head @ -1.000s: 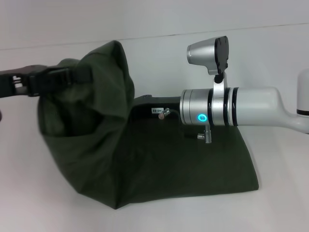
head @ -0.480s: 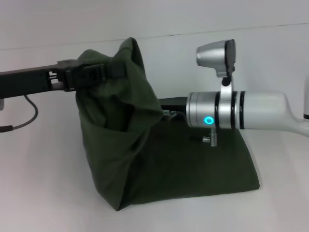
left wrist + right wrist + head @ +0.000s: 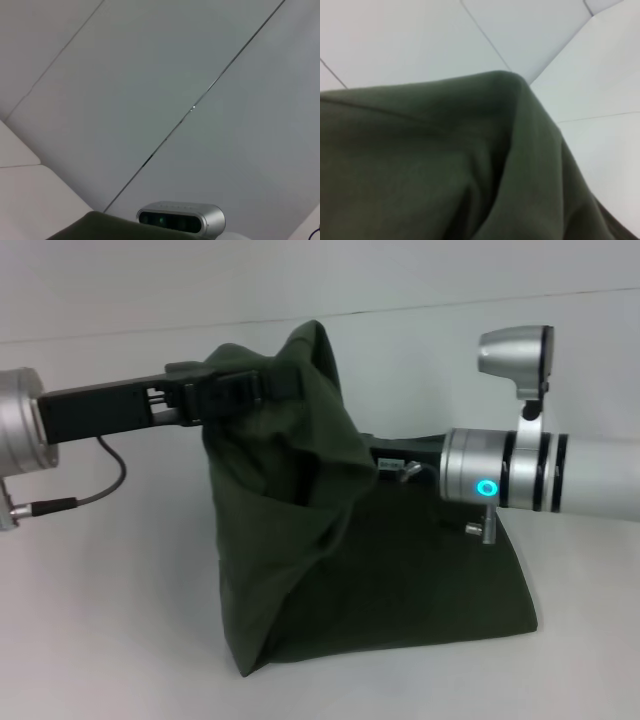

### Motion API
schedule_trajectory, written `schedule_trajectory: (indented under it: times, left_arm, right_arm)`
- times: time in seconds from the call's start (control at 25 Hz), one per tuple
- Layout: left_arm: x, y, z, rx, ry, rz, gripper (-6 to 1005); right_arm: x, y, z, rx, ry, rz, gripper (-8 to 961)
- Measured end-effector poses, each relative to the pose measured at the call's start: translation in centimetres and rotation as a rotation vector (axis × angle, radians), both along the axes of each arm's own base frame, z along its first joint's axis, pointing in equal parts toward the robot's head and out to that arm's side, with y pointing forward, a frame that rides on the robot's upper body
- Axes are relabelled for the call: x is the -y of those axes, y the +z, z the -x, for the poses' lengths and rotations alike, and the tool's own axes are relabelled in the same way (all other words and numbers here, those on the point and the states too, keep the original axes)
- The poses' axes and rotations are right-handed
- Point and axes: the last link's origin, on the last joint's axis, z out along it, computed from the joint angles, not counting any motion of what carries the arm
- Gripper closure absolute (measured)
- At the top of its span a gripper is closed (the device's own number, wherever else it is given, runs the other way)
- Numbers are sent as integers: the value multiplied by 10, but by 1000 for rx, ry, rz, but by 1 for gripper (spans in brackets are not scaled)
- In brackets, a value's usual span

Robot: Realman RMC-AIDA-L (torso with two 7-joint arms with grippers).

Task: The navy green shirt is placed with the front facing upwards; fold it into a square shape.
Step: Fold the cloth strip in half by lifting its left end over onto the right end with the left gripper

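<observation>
The navy green shirt [image 3: 400, 580] lies partly flat on the white table, plain green side showing. Its left part is lifted into a tall peak. In the head view my left gripper [image 3: 240, 390] reaches in from the left, shut on the raised cloth near the top of that peak. My right gripper [image 3: 385, 462] comes in from the right, and its black tip is buried behind the hanging fold. The left wrist view shows only a strip of the shirt [image 3: 110, 227]. The right wrist view shows the shirt [image 3: 420, 165] up close. No lettering shows on the shirt.
The white table [image 3: 100, 620] surrounds the shirt on all sides. A black cable [image 3: 90, 495] hangs from my left wrist over the table. The right arm's silver wrist camera [image 3: 180, 220] shows in the left wrist view just beyond the cloth.
Both arms have moved to the right. The lifted part of the shirt has travelled right with the left gripper, over the flat part. The flat right edge has stayed in place.
</observation>
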Motion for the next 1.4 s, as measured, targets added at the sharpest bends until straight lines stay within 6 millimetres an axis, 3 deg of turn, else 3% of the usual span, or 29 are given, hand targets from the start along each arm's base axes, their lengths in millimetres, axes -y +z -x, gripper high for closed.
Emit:
schedule_trajectory:
  times: [0.92, 1.4]
  left_arm:
    - [-9, -48, -14, 27, 25, -2, 880]
    - [-6, -82, -17, 22, 23, 6, 867]
  right_arm:
    - [5, 28, -30, -6, -65, -57, 874]
    - [13, 71, -68, -82, -186, -255, 870]
